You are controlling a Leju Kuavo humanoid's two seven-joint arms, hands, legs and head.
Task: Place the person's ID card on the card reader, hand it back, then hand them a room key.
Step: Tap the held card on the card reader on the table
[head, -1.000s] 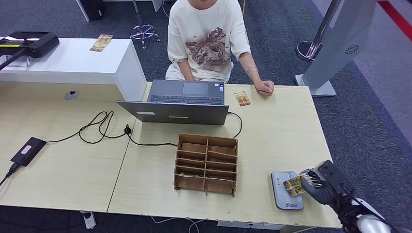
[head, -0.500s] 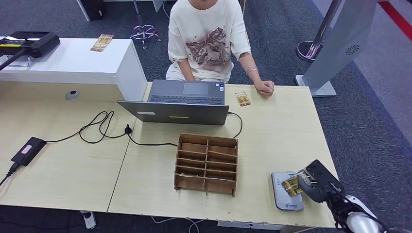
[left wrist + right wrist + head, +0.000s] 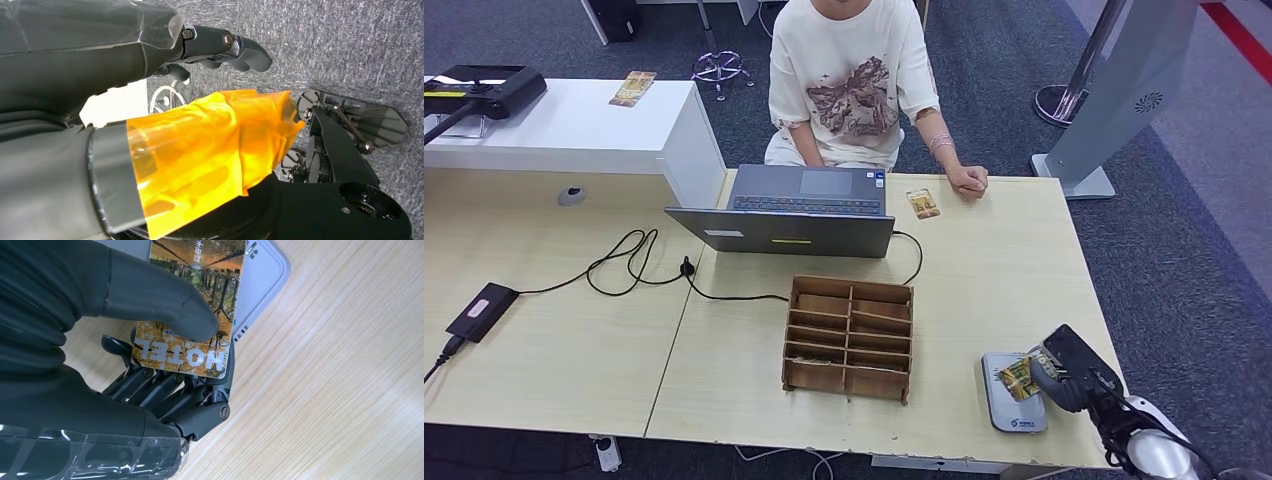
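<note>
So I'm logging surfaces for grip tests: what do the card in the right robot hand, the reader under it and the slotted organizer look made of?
Card: probably glossy printed plastic, a flat photo print with "HOTEL" lettering.
Card reader: likely smooth moulded plastic, light grey with rounded corners.
Organizer: looks like thin unfinished plywood or fibreboard, brown with darker edges.
The right robot hand pinches the card.

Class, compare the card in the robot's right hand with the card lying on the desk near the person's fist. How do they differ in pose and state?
The held card is gripped by the right hand and hangs over the card reader; the desk card lies flat and untouched. The held card is at the robot's near edge of the desk; the desk card lies at the far edge, beside the person's fist. Both are printed in orange-brown.
</note>
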